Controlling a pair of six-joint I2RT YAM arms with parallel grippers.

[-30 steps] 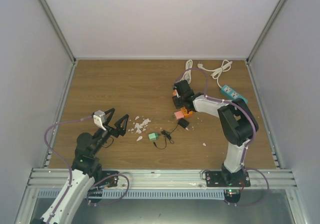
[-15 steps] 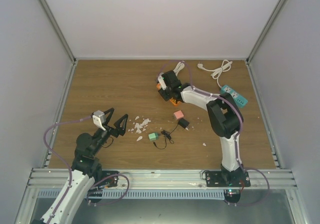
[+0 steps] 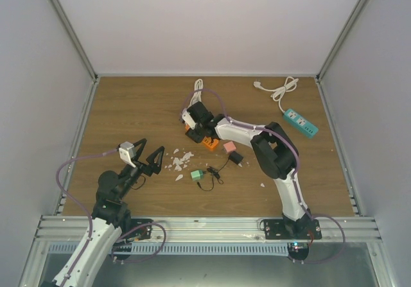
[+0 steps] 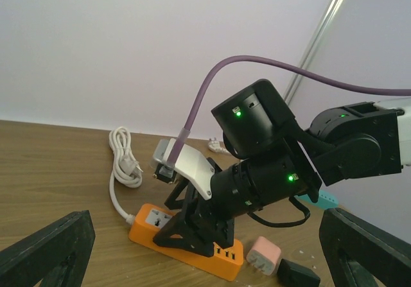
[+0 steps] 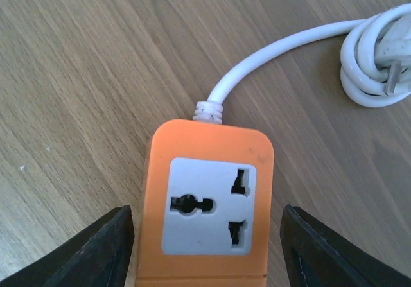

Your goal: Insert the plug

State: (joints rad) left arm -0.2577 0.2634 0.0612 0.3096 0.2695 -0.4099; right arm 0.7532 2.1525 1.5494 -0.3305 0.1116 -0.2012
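Observation:
The black plug (image 3: pixel 236 158) lies on the table next to a pink block (image 3: pixel 229 147); it also shows in the left wrist view (image 4: pixel 297 275) at the bottom edge. My right gripper (image 3: pixel 198 131) reaches far left. It is opening around an orange power strip (image 3: pixel 208 141), whose grey socket (image 5: pixel 209 203) faces up between its fingers (image 5: pixel 99 252). In the left wrist view the right gripper (image 4: pixel 192 226) stands on that strip (image 4: pixel 149 224). My left gripper (image 3: pixel 146 160) is open and empty, well left of the plug.
A teal power strip (image 3: pixel 300 122) and a coiled white cord (image 3: pixel 279 89) lie at the back right. The orange strip's white cord (image 3: pixel 198 88) coils behind it. A green block (image 3: pixel 196 174), a thin black cable (image 3: pixel 209 181) and white scraps (image 3: pixel 178 162) lie mid-table.
My right gripper has swung left across the table, taking the orange power strip and its white cord along. The left arm and the black plug have not moved.

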